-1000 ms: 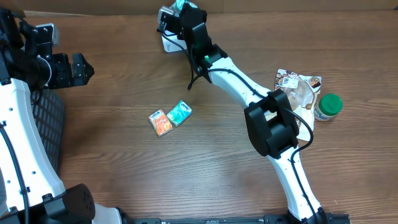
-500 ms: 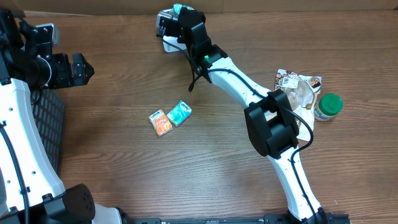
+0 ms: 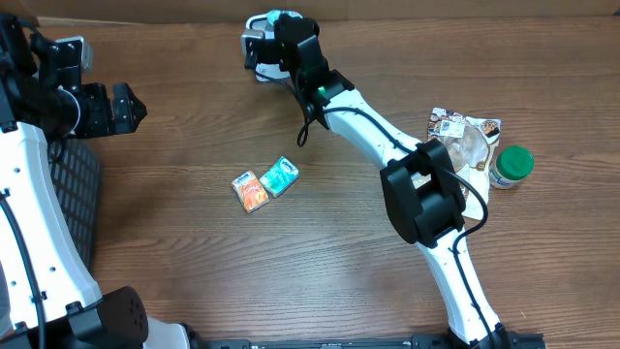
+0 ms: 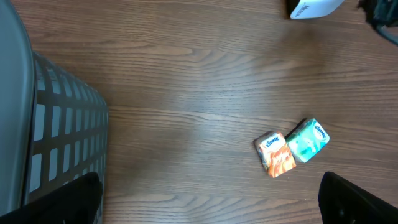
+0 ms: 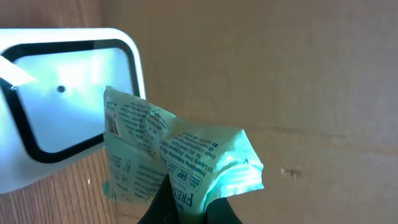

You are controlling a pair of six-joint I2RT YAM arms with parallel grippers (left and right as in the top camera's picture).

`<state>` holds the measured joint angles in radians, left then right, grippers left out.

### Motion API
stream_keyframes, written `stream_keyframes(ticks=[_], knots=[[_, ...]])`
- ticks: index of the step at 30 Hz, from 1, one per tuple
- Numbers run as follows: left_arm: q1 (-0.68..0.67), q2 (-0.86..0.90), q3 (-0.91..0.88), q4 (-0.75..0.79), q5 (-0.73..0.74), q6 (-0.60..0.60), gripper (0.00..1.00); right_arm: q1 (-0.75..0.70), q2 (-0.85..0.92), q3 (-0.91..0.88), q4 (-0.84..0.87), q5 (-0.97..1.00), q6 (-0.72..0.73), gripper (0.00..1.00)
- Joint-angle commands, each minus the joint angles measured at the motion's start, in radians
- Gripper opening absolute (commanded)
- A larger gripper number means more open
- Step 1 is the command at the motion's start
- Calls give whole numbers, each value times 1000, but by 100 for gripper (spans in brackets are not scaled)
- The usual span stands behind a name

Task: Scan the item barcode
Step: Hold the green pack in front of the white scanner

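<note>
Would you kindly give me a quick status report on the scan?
Right gripper shut on green packet, held before scanner. Left gripper open, empty. Nothing blocking.

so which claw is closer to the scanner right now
Right. The right claw holds a green packet just in front of the scanner; the left claw hangs open far off across the table.

Orange packet [image 4: 274,153] beside teal packet [image 4: 307,140]
</note>
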<state>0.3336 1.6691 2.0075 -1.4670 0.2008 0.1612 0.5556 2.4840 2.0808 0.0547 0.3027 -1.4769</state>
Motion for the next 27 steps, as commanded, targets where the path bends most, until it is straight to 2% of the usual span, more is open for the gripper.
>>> stream_keyframes(ticks=[1,7,16,27], knots=[[-7,-1,10,2,1,18,100,16,-2,14,-11,-18,-61,4],[-7,-1,10,2,1,18,99,23,-2,14,-40,-24,-62,4],[-7,-1,10,2,1,18,99,28,-2,14,227,-28,-74,4],[-7,-1,10,2,1,18,99,18,-2,14,225,-134,-72,4]])
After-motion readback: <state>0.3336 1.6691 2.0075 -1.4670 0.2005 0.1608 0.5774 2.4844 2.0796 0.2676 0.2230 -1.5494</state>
